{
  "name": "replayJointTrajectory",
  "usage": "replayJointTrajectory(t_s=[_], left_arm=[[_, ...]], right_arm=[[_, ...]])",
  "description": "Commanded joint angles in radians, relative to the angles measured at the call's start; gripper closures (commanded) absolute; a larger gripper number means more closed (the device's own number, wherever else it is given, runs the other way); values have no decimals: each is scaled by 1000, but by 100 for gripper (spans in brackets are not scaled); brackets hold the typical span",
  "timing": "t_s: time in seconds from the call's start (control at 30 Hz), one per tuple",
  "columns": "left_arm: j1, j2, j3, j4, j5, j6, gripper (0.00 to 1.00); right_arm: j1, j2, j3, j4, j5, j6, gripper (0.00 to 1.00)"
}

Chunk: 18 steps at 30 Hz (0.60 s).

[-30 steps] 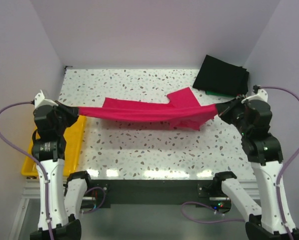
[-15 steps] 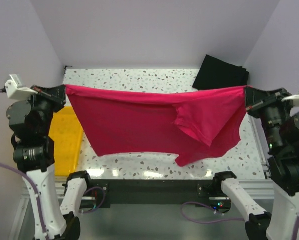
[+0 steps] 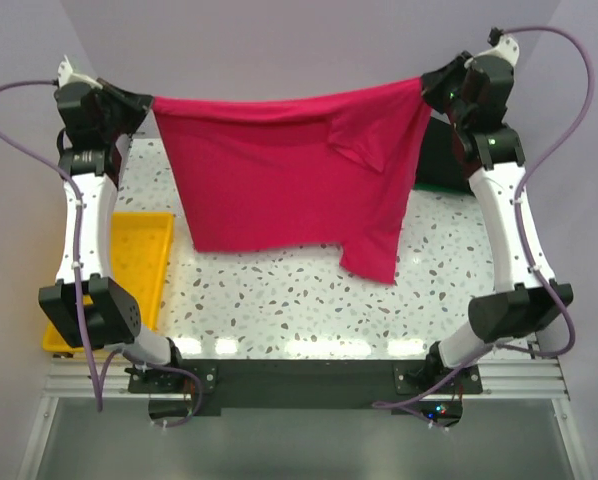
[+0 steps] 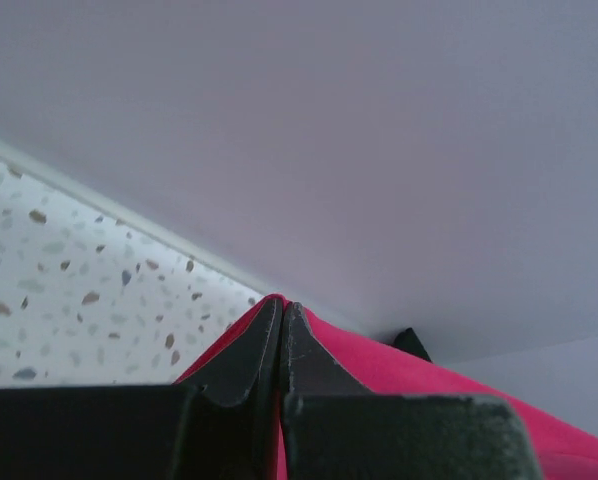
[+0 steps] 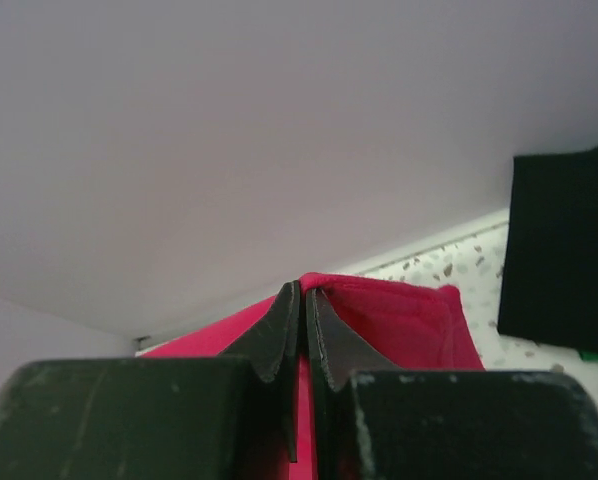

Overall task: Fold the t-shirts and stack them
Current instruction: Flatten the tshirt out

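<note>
The crimson-pink t-shirt (image 3: 279, 170) hangs spread out in the air, stretched between both grippers high above the table. My left gripper (image 3: 147, 102) is shut on its upper left corner; the pink cloth (image 4: 399, 365) shows round the closed fingers in the left wrist view. My right gripper (image 3: 426, 88) is shut on the upper right corner, with pink cloth (image 5: 399, 320) bunched at its tips. A sleeve part is folded over on the shirt's right side. A black t-shirt (image 3: 441, 150) with a green edge under it lies at the back right, mostly hidden, and shows in the right wrist view (image 5: 564, 250).
A yellow plastic tray (image 3: 139, 270) sits at the table's left edge. The speckled white table (image 3: 299, 300) lies below the hanging shirt. Lilac walls close in the back and both sides.
Both arms have risen and swung toward the back wall, lifting the pink shirt from a low stretched band into a hanging sheet. Both grips have held.
</note>
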Motion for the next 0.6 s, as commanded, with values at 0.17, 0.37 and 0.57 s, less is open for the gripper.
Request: replayJointTrajectory(t_s=[0.17,0.37,0.57], left_arm=[[10,-65,140,95,39,5,100],[-2,-227,-309,134,60,2,100],[-63,-321,-746,123,13,16,100]], right_arm=[[-22,-105,76,166,2,-4,100],[-36,-270,-303,117,14,5,100],[-55,-428,-756,53,25,33,100]])
